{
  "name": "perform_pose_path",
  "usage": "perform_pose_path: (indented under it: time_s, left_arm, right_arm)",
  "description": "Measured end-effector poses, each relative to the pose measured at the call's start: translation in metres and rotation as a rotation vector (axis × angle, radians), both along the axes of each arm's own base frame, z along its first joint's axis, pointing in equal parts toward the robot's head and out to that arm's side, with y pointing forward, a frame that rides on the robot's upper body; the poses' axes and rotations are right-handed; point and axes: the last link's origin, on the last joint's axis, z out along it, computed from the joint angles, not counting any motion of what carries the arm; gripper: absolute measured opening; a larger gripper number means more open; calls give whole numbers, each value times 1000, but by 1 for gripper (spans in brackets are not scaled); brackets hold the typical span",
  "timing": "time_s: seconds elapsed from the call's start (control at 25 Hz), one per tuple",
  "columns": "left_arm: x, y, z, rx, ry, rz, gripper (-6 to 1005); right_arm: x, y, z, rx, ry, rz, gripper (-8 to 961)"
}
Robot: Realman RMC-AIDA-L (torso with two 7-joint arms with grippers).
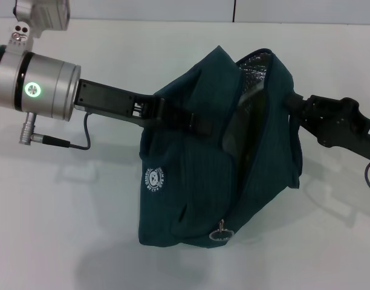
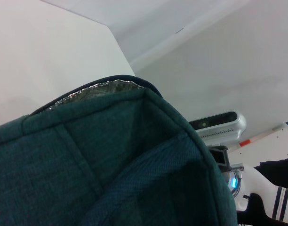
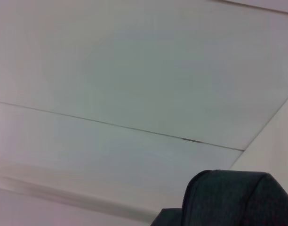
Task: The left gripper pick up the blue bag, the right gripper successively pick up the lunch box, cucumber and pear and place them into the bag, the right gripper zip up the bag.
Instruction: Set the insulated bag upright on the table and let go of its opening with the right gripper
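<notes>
The left gripper (image 1: 150, 112) holds the blue bag (image 1: 197, 181) by its black strap (image 1: 194, 121), fingers closed on it, lifting it mid-counter (image 1: 64, 193) so the foil-lined mouth gapes. The right gripper (image 1: 294, 104) reaches the bag's far rim; I cannot tell its fingers' state. Lunch box, cucumber, pear: unseen. The zipper pull (image 1: 222, 232) dangles low

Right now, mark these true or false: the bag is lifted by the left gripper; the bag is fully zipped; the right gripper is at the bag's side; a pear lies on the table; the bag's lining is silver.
1. The bag is held up by the left gripper: true.
2. The bag is fully zipped: false, its top gapes open.
3. The right gripper is at the bag's side: true.
4. A pear lies on the table: false, none is in view.
5. The lining is silver: true.
</notes>
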Motion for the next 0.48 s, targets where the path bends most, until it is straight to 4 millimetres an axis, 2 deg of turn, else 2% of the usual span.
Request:
perform_pose_path:
  time_s: [0.04, 0.48]
  left_arm:
    - [0, 0, 0, 0, 0, -1, 41]
    - [1, -1, 1, -4, -10, -5, 42]
  right_arm:
    - [0, 0, 0, 1, -1, 0, 104]
    - [1, -2, 6, 64, 0, 35, 48]
